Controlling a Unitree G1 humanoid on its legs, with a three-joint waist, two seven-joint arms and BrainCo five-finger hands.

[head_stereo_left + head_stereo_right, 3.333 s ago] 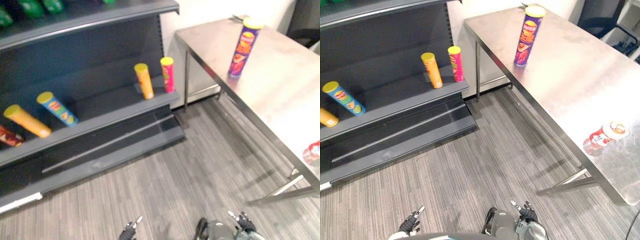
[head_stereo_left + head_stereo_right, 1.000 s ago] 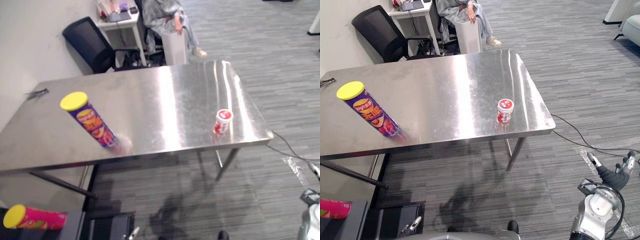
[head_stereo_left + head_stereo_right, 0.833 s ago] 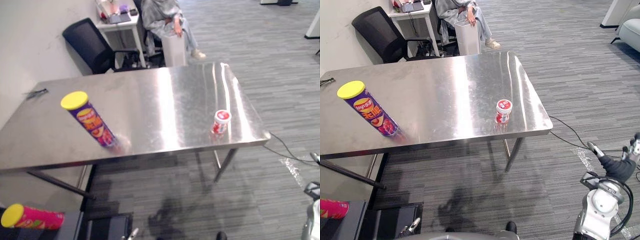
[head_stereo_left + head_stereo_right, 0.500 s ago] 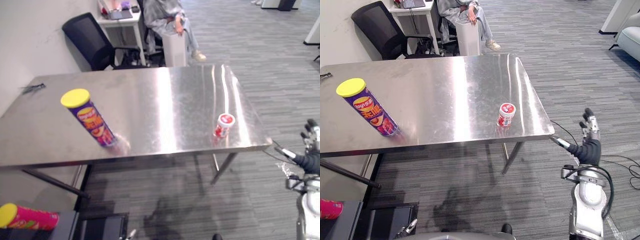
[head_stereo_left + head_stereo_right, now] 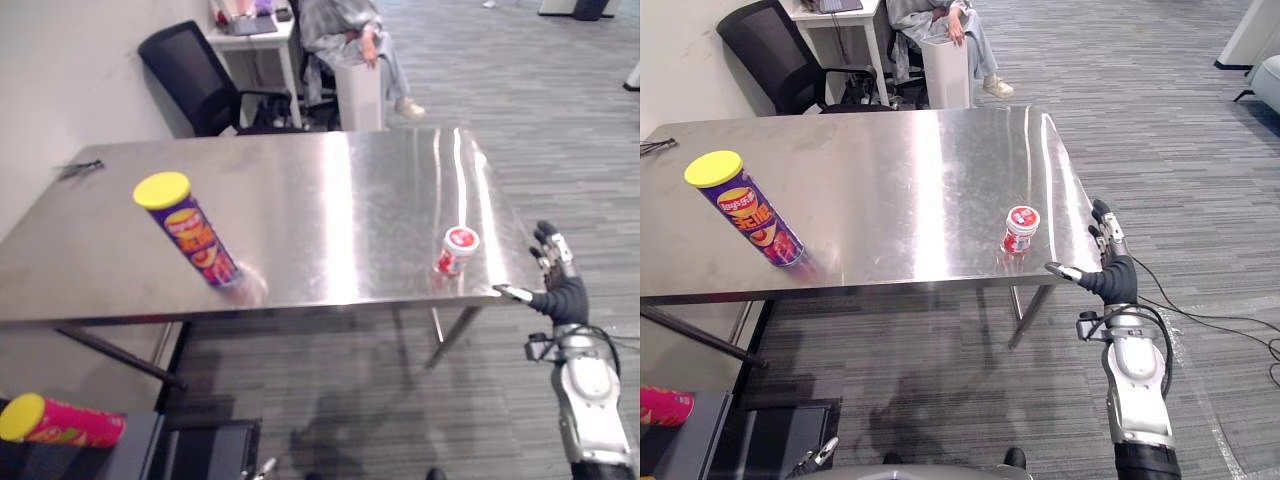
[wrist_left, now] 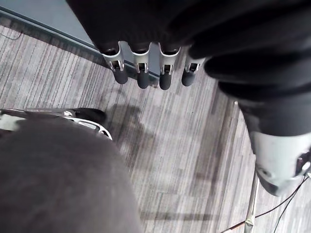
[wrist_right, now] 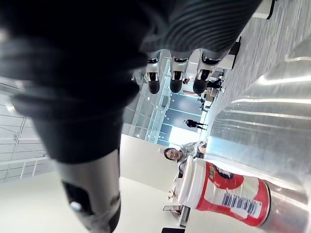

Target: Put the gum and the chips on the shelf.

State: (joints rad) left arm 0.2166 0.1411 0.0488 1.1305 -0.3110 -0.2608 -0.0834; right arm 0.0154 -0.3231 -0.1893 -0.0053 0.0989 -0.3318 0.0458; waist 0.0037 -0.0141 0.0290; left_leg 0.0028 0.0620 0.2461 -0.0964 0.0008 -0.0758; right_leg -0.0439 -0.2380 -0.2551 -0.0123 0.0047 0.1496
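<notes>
Peeking in well to the left of the fingers, a dark grey shelf (image 5: 140,450) is mostly cut off; a pink cylindrical chip can with a yellow lid (image 5: 62,422) stands on it. A small dark item (image 5: 78,170) at the far corner of the shiny steel counter (image 5: 890,160) is too small to make out. The right hand (image 5: 1110,278) stands at the counter's near right corner, fingers (image 5: 1102,225) straight and released, thumb pointing toward the small red-and-white round gum tub (image 5: 1019,229), which stands near it but apart. The tall purple chip can with a yellow lid (image 5: 745,210) stands far to their left. Beyond the counter are a black office chair (image 5: 770,45) and a seated person (image 5: 935,20). The left hand (image 6: 142,73) hangs over grey striped floor, fingers relaxed, holding nothing. Half a second ago the right hand was lower and farther from the counter.
</notes>
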